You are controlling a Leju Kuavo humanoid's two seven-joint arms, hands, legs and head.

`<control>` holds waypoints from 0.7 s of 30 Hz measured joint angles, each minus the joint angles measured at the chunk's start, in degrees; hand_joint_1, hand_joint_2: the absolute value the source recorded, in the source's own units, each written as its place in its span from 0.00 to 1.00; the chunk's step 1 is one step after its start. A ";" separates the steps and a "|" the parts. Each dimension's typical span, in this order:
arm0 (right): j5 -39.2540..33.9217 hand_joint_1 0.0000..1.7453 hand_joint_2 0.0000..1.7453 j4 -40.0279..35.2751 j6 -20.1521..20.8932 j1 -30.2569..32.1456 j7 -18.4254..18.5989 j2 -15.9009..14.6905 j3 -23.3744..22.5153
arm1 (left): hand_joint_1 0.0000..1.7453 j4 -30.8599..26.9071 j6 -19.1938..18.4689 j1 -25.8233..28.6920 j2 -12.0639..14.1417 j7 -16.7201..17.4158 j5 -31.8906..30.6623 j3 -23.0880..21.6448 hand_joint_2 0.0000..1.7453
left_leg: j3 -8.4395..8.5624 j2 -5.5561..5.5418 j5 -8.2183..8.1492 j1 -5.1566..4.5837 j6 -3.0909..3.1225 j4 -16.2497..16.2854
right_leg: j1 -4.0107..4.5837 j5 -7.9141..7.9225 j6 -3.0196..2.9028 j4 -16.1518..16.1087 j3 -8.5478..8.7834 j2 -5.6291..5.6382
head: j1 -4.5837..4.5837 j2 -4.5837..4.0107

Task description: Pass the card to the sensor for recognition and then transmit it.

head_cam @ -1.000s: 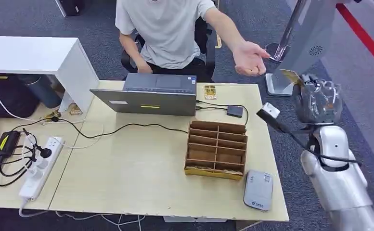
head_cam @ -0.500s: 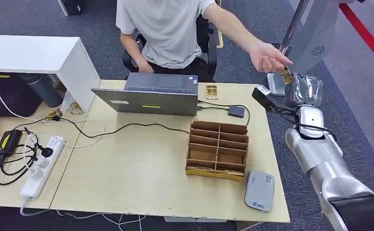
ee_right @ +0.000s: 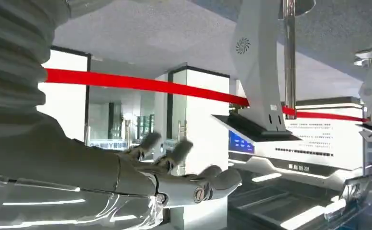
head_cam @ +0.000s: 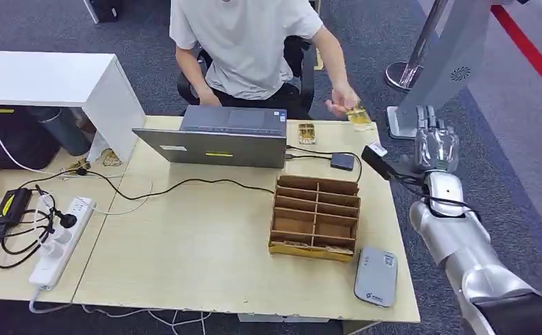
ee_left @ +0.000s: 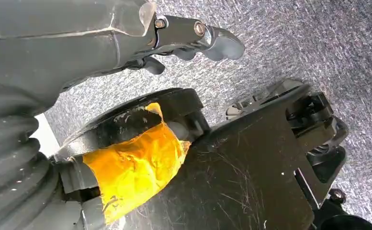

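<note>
A person's hand holds the yellow card [head_cam: 358,116] above the table's far right corner. My right hand [head_cam: 436,144] is raised beside the table's right edge, to the right of the card and apart from it. Its fingers are spread upward and hold nothing, as the right wrist view confirms for the right hand [ee_right: 174,172]. The grey card sensor [head_cam: 375,276] lies flat at the front right of the table. My left hand [ee_left: 184,38] hangs over the grey carpet, its fingers loose around nothing.
A wooden compartment box [head_cam: 314,217] stands just behind the sensor. A laptop [head_cam: 219,137], a small black box [head_cam: 340,161] and a second yellow card [head_cam: 305,132] sit at the back. Cables and a power strip [head_cam: 58,243] cover the left. A grey kiosk stand [head_cam: 443,63] rises behind my right hand.
The person took the card from my right hand and drew it back over the table's far corner. My right hand, now empty, has come down a little.
</note>
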 joint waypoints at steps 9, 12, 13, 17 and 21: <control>-0.11 0.00 1.00 0.00 -0.09 0.68 -0.15 -0.02 -0.26 | 0.00 0.00 0.02 0.00 0.00 0.00 -0.02 0.00 1.00 | 0.01 0.01 0.00 0.00 0.00 0.00 | 0.00 0.00 0.00 0.00 -0.01 0.01 | 0.00 0.00; -0.13 0.00 1.00 0.00 -0.09 0.71 -0.18 -0.02 -0.28 | 0.00 0.00 0.02 0.00 0.00 0.00 -0.02 0.00 1.00 | 0.00 0.01 0.00 0.00 0.00 0.00 | 0.00 0.00 0.00 0.00 -0.01 0.01 | 0.00 0.00; -0.13 0.00 1.00 0.00 -0.09 0.71 -0.17 -0.02 -0.28 | 0.00 0.00 0.00 0.00 0.00 0.00 -0.02 0.00 1.00 | 0.00 0.01 0.00 0.00 0.00 0.00 | 0.00 0.00 0.00 0.00 -0.01 0.01 | 0.00 0.00; -0.13 0.00 1.00 0.00 -0.09 0.71 -0.18 -0.04 -0.28 | 0.00 0.00 0.02 0.00 0.00 0.00 -0.02 0.00 1.00 | 0.00 0.01 0.00 0.00 0.00 0.00 | 0.00 0.00 0.00 0.00 -0.01 0.01 | 0.00 0.00; -0.35 0.00 1.00 0.00 -0.09 0.78 -0.33 -0.20 -0.37 | 0.00 0.00 0.02 0.00 0.00 0.00 -0.07 0.00 1.00 | 0.00 0.01 0.00 0.00 0.00 0.00 | 0.00 0.00 0.00 0.00 -0.01 0.01 | 0.00 0.00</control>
